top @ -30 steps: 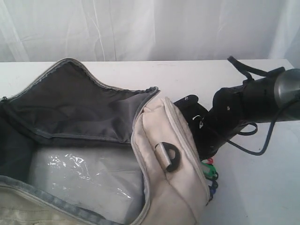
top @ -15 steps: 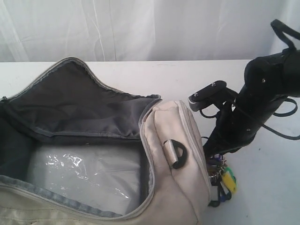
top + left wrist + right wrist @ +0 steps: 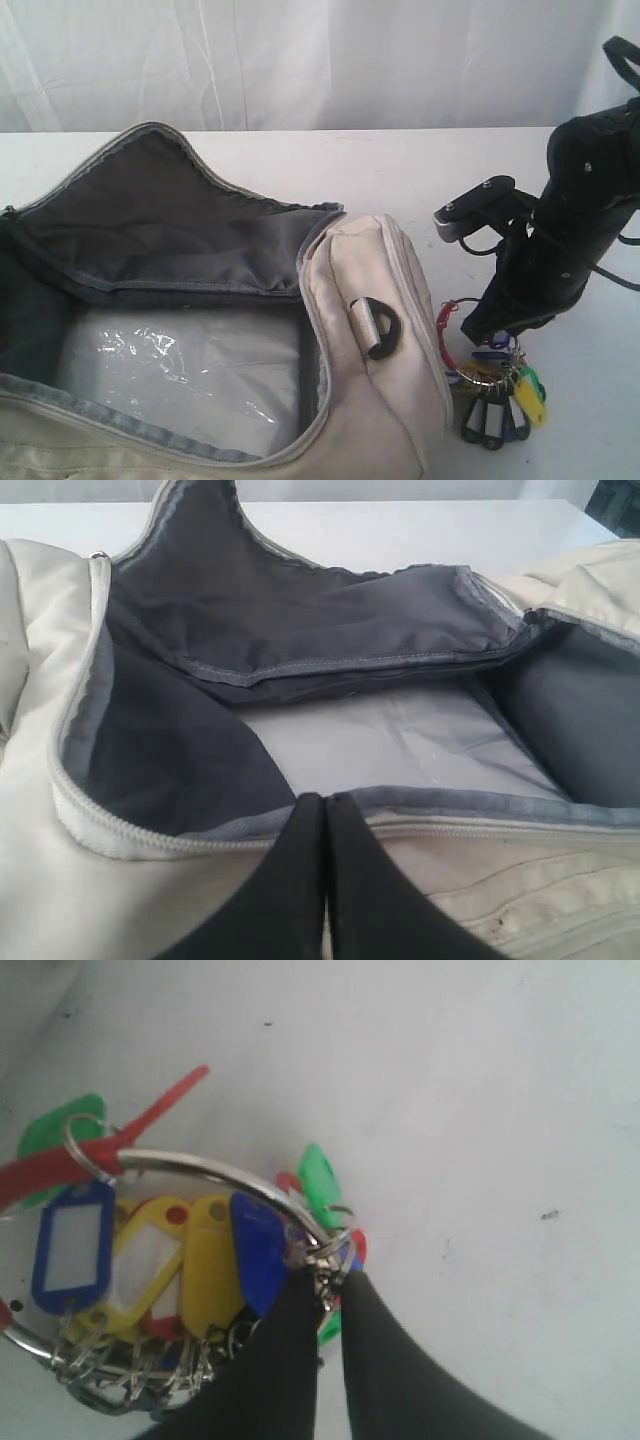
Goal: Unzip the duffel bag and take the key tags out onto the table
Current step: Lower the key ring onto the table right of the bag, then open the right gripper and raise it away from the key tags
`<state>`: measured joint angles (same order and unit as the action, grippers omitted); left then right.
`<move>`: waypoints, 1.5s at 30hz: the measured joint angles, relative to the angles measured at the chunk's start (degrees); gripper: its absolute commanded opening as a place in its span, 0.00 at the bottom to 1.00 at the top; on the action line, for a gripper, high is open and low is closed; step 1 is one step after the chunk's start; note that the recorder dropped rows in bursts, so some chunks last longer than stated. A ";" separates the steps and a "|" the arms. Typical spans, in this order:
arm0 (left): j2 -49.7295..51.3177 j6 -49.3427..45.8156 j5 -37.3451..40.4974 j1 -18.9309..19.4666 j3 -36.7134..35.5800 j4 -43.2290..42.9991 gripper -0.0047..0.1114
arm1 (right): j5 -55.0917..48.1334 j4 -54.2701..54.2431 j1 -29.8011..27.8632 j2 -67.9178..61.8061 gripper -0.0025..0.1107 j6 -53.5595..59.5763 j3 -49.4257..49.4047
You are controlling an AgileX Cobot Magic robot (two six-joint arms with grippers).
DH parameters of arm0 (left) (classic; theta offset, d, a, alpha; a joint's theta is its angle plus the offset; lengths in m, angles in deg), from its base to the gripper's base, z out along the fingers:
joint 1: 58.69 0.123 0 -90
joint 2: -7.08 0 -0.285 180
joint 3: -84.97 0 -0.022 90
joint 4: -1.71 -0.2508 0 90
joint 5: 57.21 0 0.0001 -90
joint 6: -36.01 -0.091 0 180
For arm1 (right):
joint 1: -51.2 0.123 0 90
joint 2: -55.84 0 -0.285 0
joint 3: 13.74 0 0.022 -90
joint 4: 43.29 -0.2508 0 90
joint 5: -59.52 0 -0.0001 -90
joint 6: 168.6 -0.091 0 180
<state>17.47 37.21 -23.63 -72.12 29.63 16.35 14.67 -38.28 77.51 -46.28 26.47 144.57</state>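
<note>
Right pincer (image 3: pixel 480 332) nearly closed, clamped on the metal ring (image 3: pixel 200 1165) of the key tags (image 3: pixel 497 400). The bunch hangs directly below it, over the tabletop (image 3: pixel 590 400). The duffel bag (image 3: pixel 375 395) is just beside this pincer, unzipped. Left pincer (image 3: pixel 325 805) is closed tight at the bag's rim; cannot tell whether it grips fabric.

Cream duffel bag (image 3: pixel 365 420) wide open on white table (image 3: pixel 450 170); multicoloured ringed key tags (image 3: pixel 492 408) just beside its end
</note>
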 measured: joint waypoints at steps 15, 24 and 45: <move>0.00 0.00 0.00 0.00 0.00 0.00 0.04 | 2.57 4.37 0.00 -1.60 0.57 -7.44 0.00; 0.08 -4.94 0.51 0.00 1.18 0.00 0.04 | 8.88 -3.14 0.00 10.20 0.49 -7.07 0.00; 0.08 -5.59 0.51 0.00 2.14 1.85 0.04 | 31.84 -14.95 0.00 48.46 0.02 -1.44 -20.13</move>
<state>17.56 31.62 -23.13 -72.12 31.77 18.20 46.51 -53.23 77.51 2.19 25.02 124.44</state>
